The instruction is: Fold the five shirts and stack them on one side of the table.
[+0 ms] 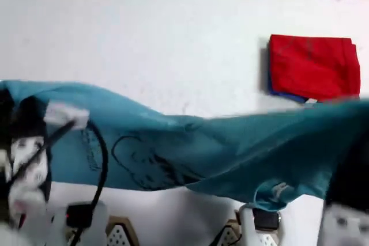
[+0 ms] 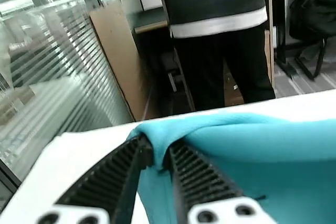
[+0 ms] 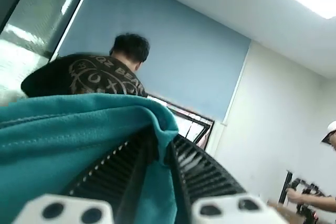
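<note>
A teal shirt (image 1: 190,148) with a dark line drawing hangs stretched across the front of the white table (image 1: 144,38), held up at both ends. My left gripper (image 2: 157,163) is shut on one edge of the teal shirt (image 2: 252,156), at the left in the high view. My right gripper (image 3: 160,156) is shut on the other end of the teal shirt (image 3: 63,129), raised high at the right of the table. A folded red shirt (image 1: 314,66) lies at the back right on top of a blue one (image 1: 285,94).
The arm bases (image 1: 115,231) and cables stand along the front edge under the hanging shirt. The left and middle of the table's far half are bare white surface.
</note>
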